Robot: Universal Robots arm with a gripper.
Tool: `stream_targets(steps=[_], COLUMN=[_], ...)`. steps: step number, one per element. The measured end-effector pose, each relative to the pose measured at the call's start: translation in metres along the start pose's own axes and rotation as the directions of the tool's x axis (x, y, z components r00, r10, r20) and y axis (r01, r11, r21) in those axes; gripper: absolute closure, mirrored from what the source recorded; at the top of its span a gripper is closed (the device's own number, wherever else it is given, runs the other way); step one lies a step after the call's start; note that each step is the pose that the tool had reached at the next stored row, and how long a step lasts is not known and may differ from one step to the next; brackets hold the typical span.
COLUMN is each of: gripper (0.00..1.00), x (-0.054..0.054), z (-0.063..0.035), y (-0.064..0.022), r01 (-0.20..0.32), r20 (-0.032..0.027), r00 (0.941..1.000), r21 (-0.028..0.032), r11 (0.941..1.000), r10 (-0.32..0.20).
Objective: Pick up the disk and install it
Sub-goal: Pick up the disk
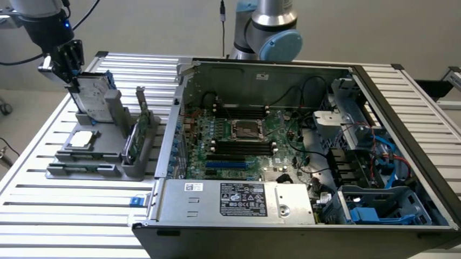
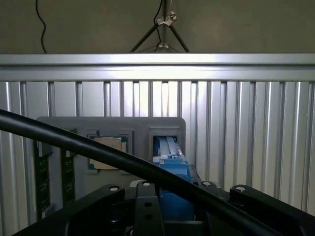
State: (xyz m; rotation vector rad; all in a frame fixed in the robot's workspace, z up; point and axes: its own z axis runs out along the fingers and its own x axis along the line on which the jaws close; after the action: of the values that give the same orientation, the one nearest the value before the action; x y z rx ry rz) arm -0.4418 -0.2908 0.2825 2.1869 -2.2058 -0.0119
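The disk (image 1: 92,96), a silver-grey drive with a white label in a blue carrier, stands upright in a slot of the grey holder (image 1: 97,168) at the exterior view's left. My gripper (image 1: 73,74) comes down on its upper end, with the fingers on either side of the carrier. In the wrist view, the blue carrier of the disk (image 2: 170,160) runs from the holder's slot up between the jaws of my gripper (image 2: 172,209). The disk's lower end still sits in the slot.
The holder also carries a square processor chip (image 1: 81,138) and a thin green card (image 1: 141,132). An open computer case (image 1: 288,135) lies at the exterior view's right, with blue drive bays (image 1: 374,208) in its near corner. A black cable (image 2: 88,147) crosses the wrist view.
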Motion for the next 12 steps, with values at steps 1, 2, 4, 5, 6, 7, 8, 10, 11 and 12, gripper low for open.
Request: stream_targets(steps=[1, 2, 4, 5, 6, 7, 8, 10, 11, 12], gripper=[0.67, 0.67, 0.67, 0.67, 0.67, 0.67, 0.67, 0.67, 0.67, 0.67], x=[0.0, 0.0, 0.0, 0.0, 0.0, 0.0, 0.0, 0.0, 0.0, 0.0], z=[0.0, 0.0, -0.0002, -0.0007, -0.0014, -0.0024, -0.0038, -0.0075, -0.0095, -0.0116], y=[0.0, 0.0, 0.0, 0.0, 0.0, 0.0, 0.0001, 0.0002, 0.0003, 0.0004], r01=[0.0, 0.0, 0.0, 0.0, 0.0, 0.0, 0.0, 0.0, 0.0, 0.0], r20=[0.0, 0.0, 0.0001, 0.0, 0.0, 0.0, 0.0, 0.0, 0.0, 0.0], r00=[1.0, 1.0, 1.0, 1.0, 1.0, 1.0, 1.0, 1.0, 1.0, 1.0], r21=[0.0, 0.0, 0.0001, 0.0, 0.0002, 0.0001, -0.0001, -0.0001, 0.0, 0.0], r11=[1.0, 1.0, 1.0, 1.0, 1.0, 1.0, 1.0, 1.0, 1.0, 1.0], r10=[0.0, 0.0, 0.0, 0.0, 0.0, 0.0, 0.0, 0.0, 0.0, 0.0])
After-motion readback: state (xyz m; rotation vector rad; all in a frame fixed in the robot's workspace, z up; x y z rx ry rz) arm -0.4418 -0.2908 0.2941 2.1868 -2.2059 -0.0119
